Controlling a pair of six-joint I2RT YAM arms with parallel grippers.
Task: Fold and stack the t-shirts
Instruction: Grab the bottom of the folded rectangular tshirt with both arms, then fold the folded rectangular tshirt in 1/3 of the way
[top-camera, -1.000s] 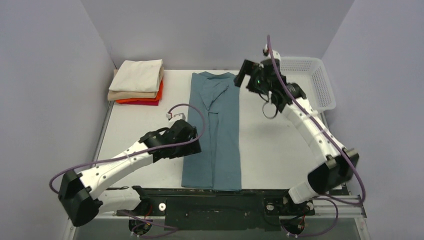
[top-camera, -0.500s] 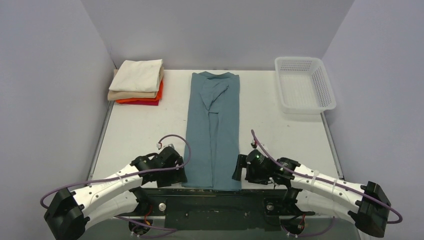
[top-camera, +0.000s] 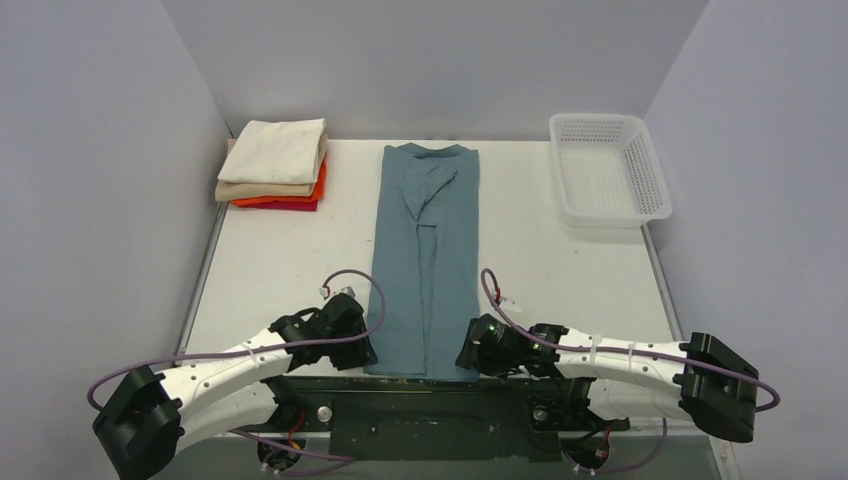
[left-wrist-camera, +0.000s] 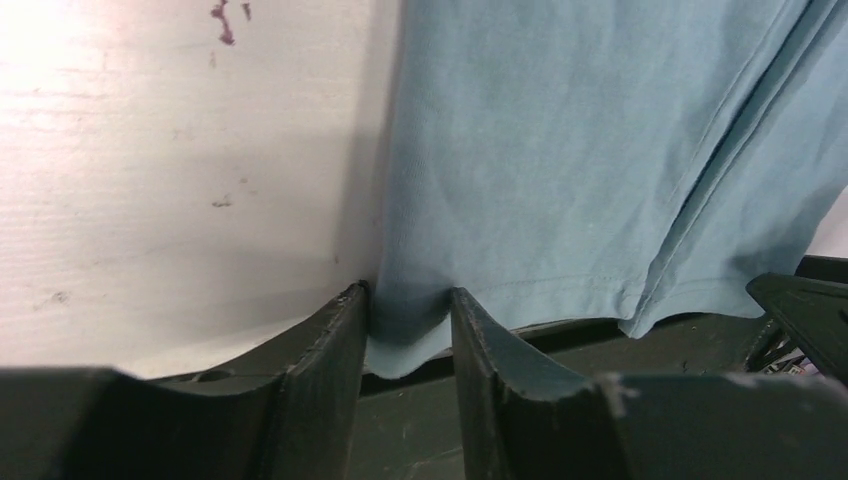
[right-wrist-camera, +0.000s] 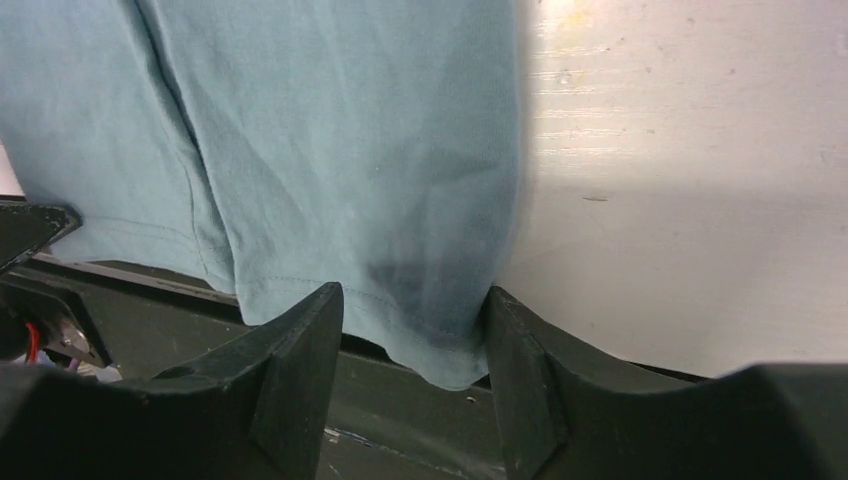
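Our left end effector (left-wrist-camera: 408, 330) and right end effector (right-wrist-camera: 415, 320) each straddle a near hem corner of the teal t-shirt (top-camera: 425, 260) lying mid-surface, jaws narrowed, can't tell if they're gripping. We'd pinch all layers, lift evenly, and carry the hem toward the collar. The folded stack (top-camera: 275, 165) sits far left.

The left arm (top-camera: 225, 362) and the right arm (top-camera: 620, 355) are made of white tubes with chunky black joints. Tiny dark screws dot the white parts. A thin purple cable (top-camera: 372, 296) runs along the left arm, and another purple cable (top-camera: 492, 290) runs along the right one. A little green light (top-camera: 490, 327) glows on the right wrist. The left claw (left-wrist-camera: 408, 300) and the right claw (right-wrist-camera: 415, 300) each have two smooth black fingers shaped like wedges.
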